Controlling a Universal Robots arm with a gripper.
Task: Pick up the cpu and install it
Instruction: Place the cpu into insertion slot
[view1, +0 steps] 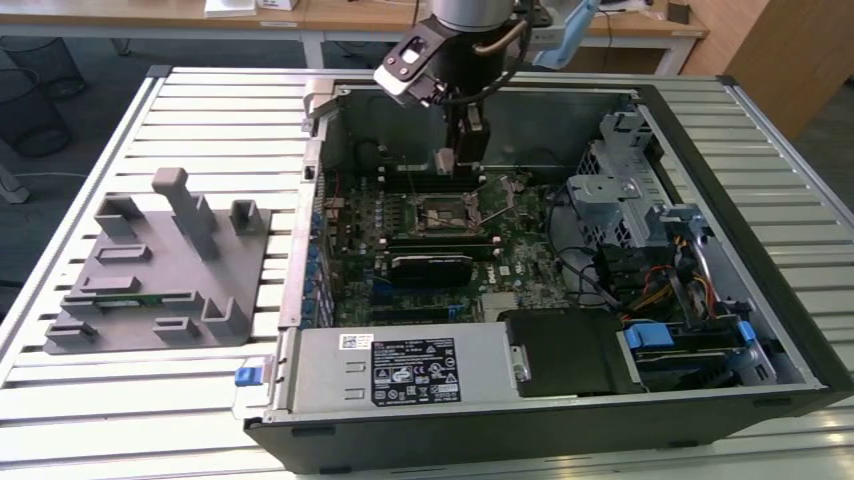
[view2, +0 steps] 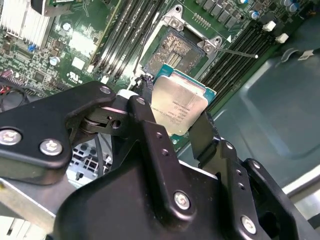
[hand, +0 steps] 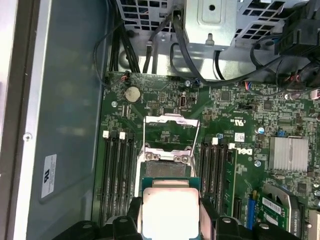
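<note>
Slatted white table (view1: 200, 110) with desks behind, open computer case (view1: 534, 440) lying on it, grey parts holder (view1: 147, 270) off to the exterior view's left. Down inside over the green motherboard (hand: 240, 105): gripper (view2: 175, 120), black fingers (view2: 147, 120) clamped on two opposite edges of the cpu (view2: 179, 105). Hovering right by the open socket (hand: 167, 170), frame flipped up; can't tell if touching. Near edge of the chip buried behind the fingers in the second wrist view, cropped off in the first wrist view. Hard to pick out from the exterior view.

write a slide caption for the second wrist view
Gripper holds the cpu close to the open socket.
</note>
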